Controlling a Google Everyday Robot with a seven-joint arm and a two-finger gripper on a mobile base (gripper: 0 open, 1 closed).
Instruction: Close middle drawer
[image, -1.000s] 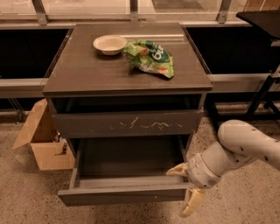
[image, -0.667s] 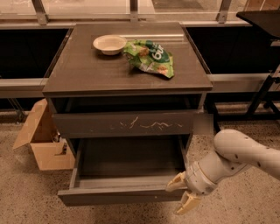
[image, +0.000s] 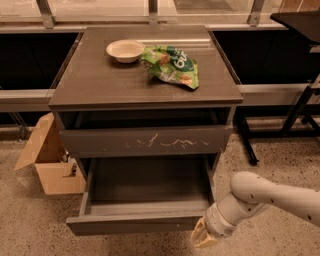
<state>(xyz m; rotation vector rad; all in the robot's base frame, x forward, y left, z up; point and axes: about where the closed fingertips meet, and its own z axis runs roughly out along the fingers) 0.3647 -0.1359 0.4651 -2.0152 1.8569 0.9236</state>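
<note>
Gripper (image: 204, 236) is hanging low at the right end of the middle drawer (image: 127, 224), just beside the front panel's corner, and I am not able to tell whether it is touching the wood, but it is closed. I am seeing the drawer standing pulled far out from the cabinet (image: 145, 85), its plain front facing the camera and its dark inside exposed. The arm (image: 270, 197) is reaching in from the lower right, angling down toward that corner. Above, the scratched drawer (image: 145, 141) is sitting slightly forward of the cabinet frame. On the cabinet top a pale bowl (image: 125, 50) is resting near the back, with a green bag (image: 171, 65) lying just beside it on the right. The cabinet is standing on a speckled floor (image: 40, 225), with a cardboard box (image: 47, 162) close against its left side and a black stand (image: 300, 100) off to the right. Open floor is lying in front of the drawer and to the arm's right.
</note>
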